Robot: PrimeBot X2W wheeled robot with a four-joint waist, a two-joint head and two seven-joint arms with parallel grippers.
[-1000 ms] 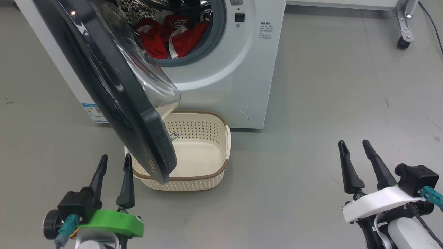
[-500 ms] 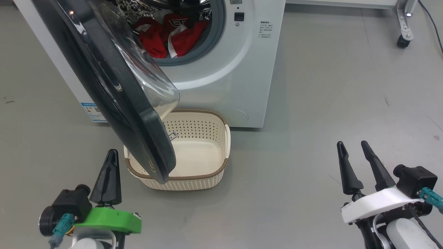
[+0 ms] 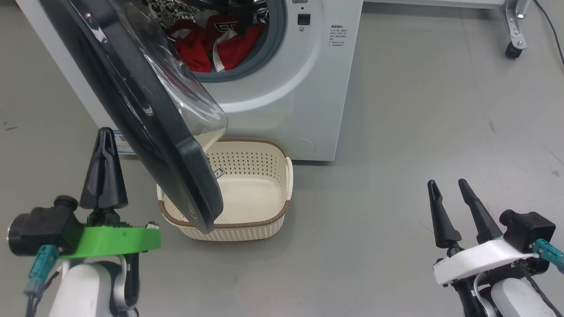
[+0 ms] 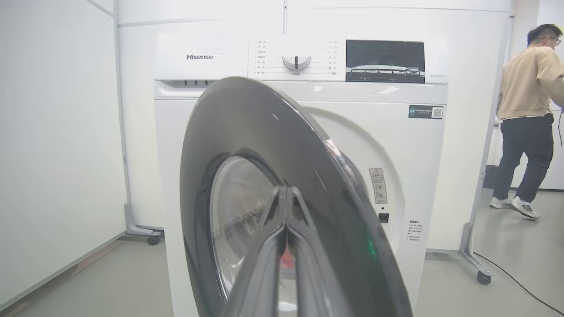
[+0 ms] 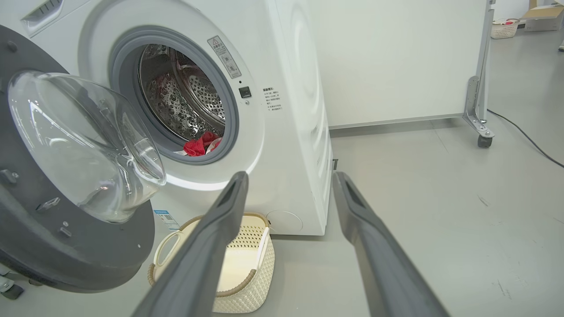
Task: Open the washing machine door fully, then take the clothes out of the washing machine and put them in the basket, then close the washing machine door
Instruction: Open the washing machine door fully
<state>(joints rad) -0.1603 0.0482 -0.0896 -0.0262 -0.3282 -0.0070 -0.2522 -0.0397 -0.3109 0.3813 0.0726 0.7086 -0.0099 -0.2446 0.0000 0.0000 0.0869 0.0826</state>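
The washing machine (image 3: 286,88) stands ahead with its black-rimmed door (image 3: 145,114) swung partly open over the basket (image 3: 246,193). Red clothes (image 3: 207,42) lie in the drum, also the clothes (image 5: 200,144) seen from the right wrist. My left gripper (image 3: 104,134) is shut and empty, raised just left of the door's outer face; in the left wrist view its gripper (image 4: 286,189) points at the door (image 4: 282,185). My right gripper (image 3: 445,184) stands open and empty at the lower right, far from the machine. The cream basket (image 5: 238,268) is empty.
A white panel on wheeled feet (image 3: 513,48) stands behind right, with a cable on the floor. A person (image 4: 526,114) walks at the far right in the left wrist view. Open grey floor lies right of the machine.
My left gripper shut its fingers, then rose and moved left, up beside the door's outer face. The right gripper has stayed put.
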